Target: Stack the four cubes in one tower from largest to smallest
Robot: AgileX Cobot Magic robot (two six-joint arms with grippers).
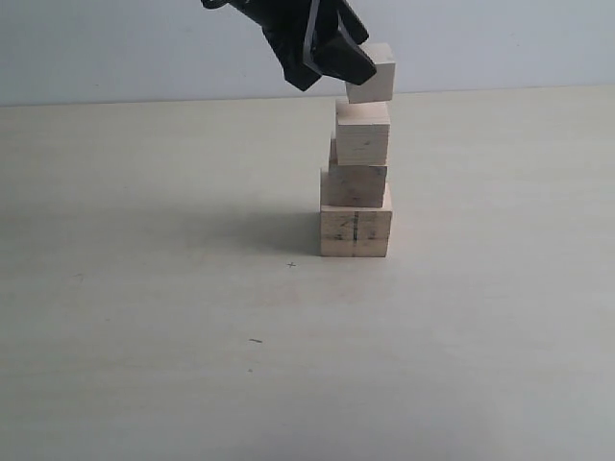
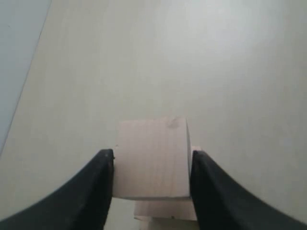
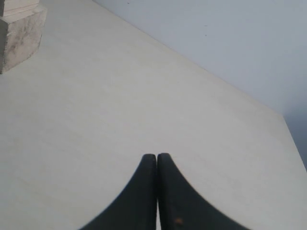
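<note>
Just below the left gripper (image 2: 152, 163), three cubes (image 1: 356, 192) stand stacked largest-first, and its partly closed jaws clamp the tilted smallest cube (image 1: 373, 75) right over them, so seemingly only setting and release remain.

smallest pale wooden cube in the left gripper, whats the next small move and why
Probably level the smallest pale wooden cube, nudge it slightly left, then lower it flat. The left gripper holds it tilted, just above the pale wooden cube on top of the stack and a little right of centre. Released like this, it might tip off.
</note>
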